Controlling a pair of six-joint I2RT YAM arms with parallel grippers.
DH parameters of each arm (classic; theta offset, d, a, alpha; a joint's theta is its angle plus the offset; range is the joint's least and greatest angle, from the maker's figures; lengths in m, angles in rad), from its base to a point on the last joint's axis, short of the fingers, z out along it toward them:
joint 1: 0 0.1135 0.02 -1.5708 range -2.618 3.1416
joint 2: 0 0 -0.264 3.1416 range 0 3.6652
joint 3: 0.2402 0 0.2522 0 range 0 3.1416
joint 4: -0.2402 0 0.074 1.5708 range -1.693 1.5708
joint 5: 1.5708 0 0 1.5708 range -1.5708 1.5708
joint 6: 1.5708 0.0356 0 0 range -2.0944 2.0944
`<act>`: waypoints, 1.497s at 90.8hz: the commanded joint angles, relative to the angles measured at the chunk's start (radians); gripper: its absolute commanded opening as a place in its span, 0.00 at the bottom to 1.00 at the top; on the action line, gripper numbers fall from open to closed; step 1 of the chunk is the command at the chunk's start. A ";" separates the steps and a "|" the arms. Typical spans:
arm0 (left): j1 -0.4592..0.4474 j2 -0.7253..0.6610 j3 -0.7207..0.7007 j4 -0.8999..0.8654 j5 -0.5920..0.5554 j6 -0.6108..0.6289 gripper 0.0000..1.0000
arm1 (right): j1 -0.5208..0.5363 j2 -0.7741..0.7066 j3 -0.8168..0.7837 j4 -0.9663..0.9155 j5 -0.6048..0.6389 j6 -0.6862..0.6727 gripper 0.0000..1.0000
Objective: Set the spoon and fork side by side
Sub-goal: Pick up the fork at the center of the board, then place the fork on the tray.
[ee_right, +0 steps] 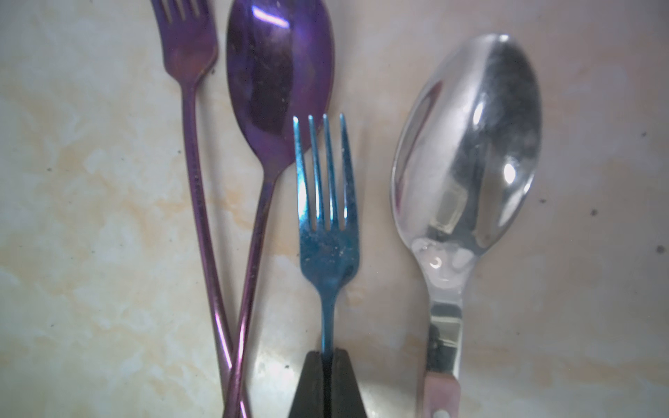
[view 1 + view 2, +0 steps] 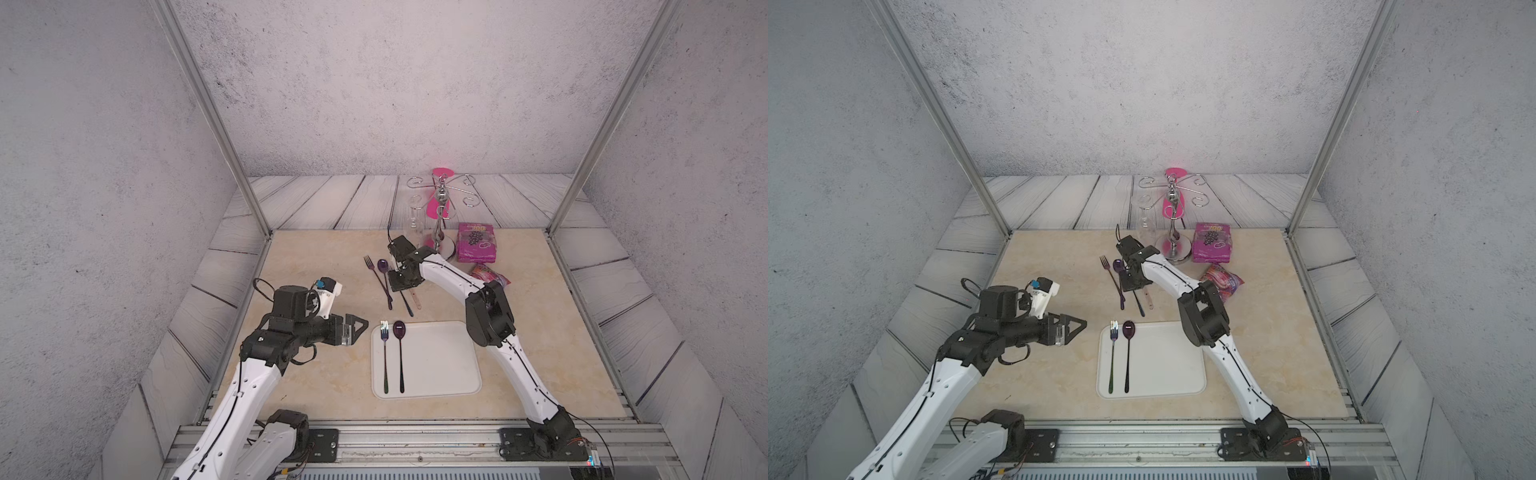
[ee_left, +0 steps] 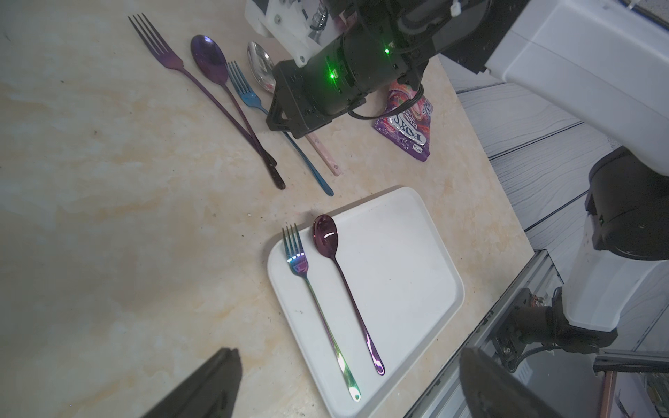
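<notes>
A blue fork (image 1: 327,249) lies on the beige tabletop between a purple spoon (image 1: 278,72) and a silver spoon (image 1: 470,152) with a pink handle. My right gripper (image 1: 327,356) is shut on the blue fork's thin handle just behind its head. A purple fork (image 1: 188,54) lies left of the purple spoon, and their handles cross. In both top views the right gripper (image 2: 400,286) hides most of the blue fork. An iridescent fork (image 3: 311,289) and a dark purple spoon (image 3: 327,239) lie side by side on the white tray (image 2: 440,361). My left gripper (image 2: 359,326) hovers open left of the tray.
A chrome hook stand (image 2: 442,220) and a clear glass (image 2: 413,224) stand at the back. A pink box (image 2: 477,243) and a candy bag (image 2: 490,275) lie to the right of the cutlery. Metal frame posts and a rail bound the table.
</notes>
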 commanded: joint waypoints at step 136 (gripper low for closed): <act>-0.007 -0.102 -0.006 -0.024 -0.127 0.006 1.00 | 0.239 -0.761 -1.114 0.219 0.103 0.553 0.00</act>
